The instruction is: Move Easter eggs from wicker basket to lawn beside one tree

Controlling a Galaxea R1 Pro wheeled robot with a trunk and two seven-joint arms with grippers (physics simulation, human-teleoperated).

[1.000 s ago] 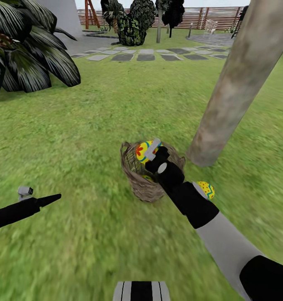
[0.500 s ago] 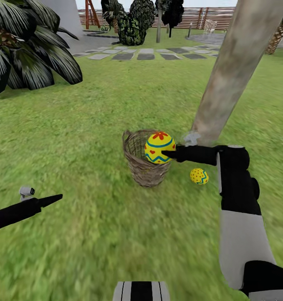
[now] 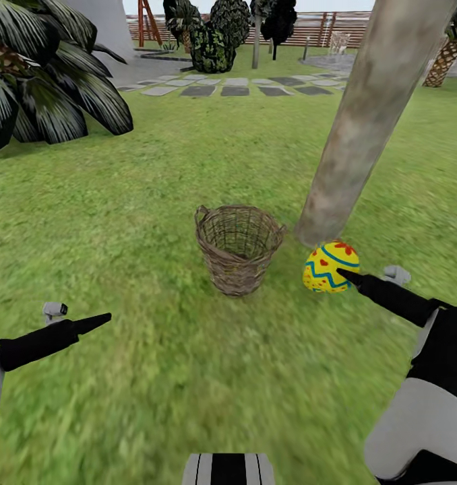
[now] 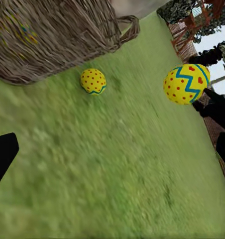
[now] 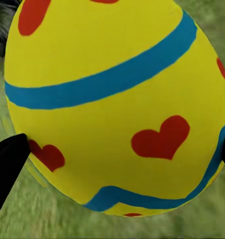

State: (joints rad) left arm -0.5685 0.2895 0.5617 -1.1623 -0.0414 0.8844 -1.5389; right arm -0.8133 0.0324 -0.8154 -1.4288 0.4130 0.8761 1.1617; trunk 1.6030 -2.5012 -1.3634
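My right gripper (image 3: 343, 273) is shut on a yellow Easter egg (image 3: 328, 266) with blue bands and red hearts, held just above the lawn (image 3: 154, 377) close to the foot of the tree (image 3: 363, 135). The held egg (image 5: 117, 99) sits between black fingertips (image 5: 5, 164). The wicker basket (image 3: 238, 246) stands upright to the left of the trunk. In the left wrist view, a second egg (image 4: 93, 81) lies on the grass beside the basket (image 4: 53, 40), near the held egg (image 4: 186, 83). My left gripper (image 3: 102, 318) hovers open and empty, low at the left.
A big dark-leaved plant (image 3: 46, 87) fills the far left. A grey stepping-stone path (image 3: 235, 89) crosses the back, with shrubs (image 3: 218, 34) and a slatted fence (image 3: 336, 27) behind it. A scaly palm trunk (image 3: 447, 57) stands far right. Open grass surrounds the basket.
My right gripper has lifted the egg out of the basket and carried it right and down, to the foot of the tree. The left arm has barely moved. The view shifted slightly.
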